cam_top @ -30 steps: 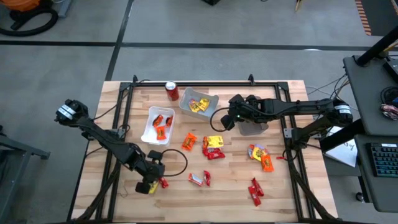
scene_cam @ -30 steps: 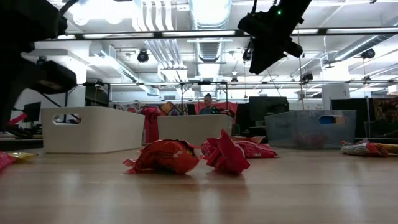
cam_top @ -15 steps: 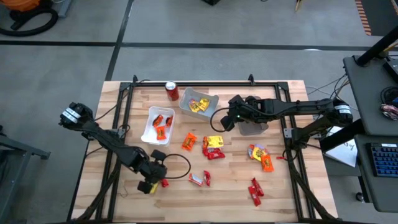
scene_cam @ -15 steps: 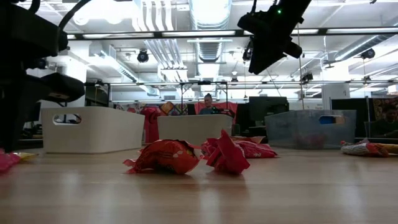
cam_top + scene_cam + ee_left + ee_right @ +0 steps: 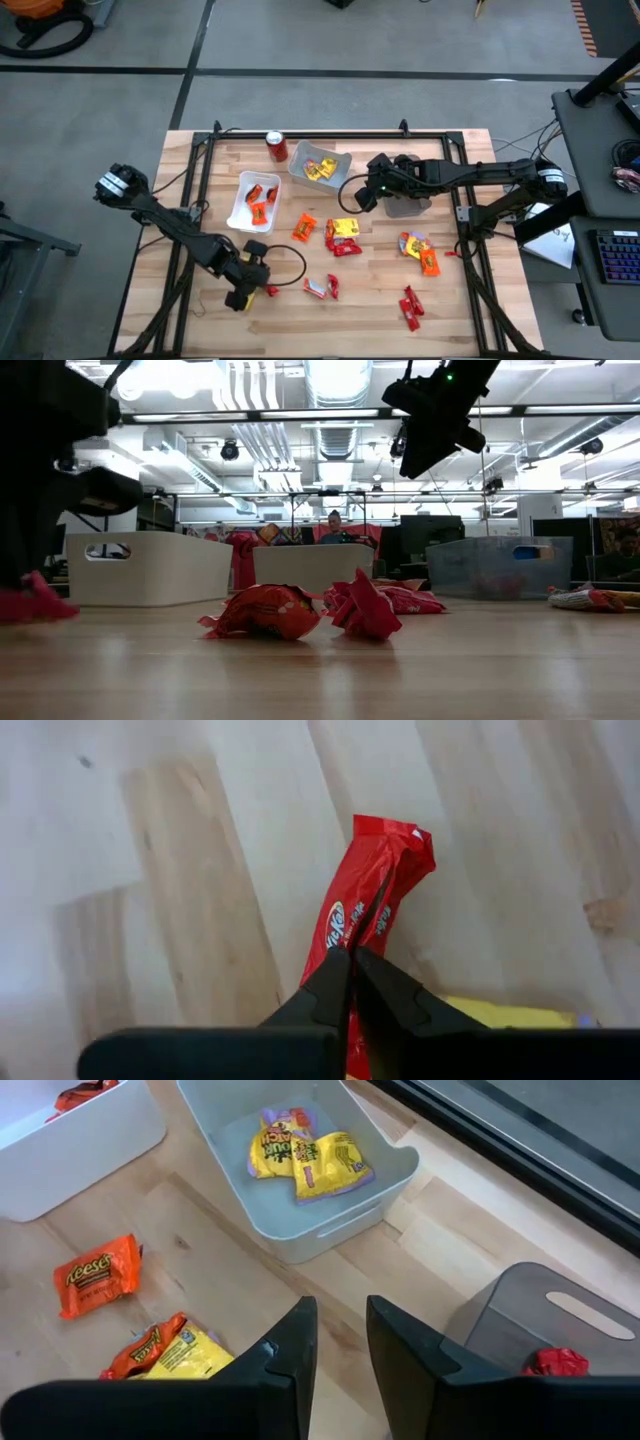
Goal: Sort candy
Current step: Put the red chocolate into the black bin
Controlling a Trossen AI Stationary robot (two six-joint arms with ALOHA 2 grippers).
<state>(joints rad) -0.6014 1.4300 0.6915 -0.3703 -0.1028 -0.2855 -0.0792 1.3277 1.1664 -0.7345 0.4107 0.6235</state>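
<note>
The left gripper (image 5: 352,982) is down at the near-left part of the pale butcher-block wooden table (image 5: 470,300), jaws pressed together on a glossy red crinkled candy wrapper (image 5: 375,890) — the pick is in hand, and in the low view that wrapper looks to hang just clear of the wood, though it is blurred there. A yellow wrapper (image 5: 505,1013) lies just beside it. Next call, I'd judge: carry the red piece toward the middle and hand it to the right gripper, for the grey handled bin (image 5: 251,203), which already holds red candy.

The right gripper (image 5: 338,1342) hovers high between the pale grey bin of yellow packets (image 5: 300,1170) and the translucent grey handled bin (image 5: 560,1330), jaws spread and holding nothing.

Loose candy is scattered over the table's middle and right: an orange foil packet (image 5: 97,1273), a yellow-and-orange cluster (image 5: 342,234), red pieces near the front edge (image 5: 410,306). All thin, shiny, crumpled film, likely slippery in a pinch. A red soda can (image 5: 276,146) stands upright at the back, beside the bins
</note>
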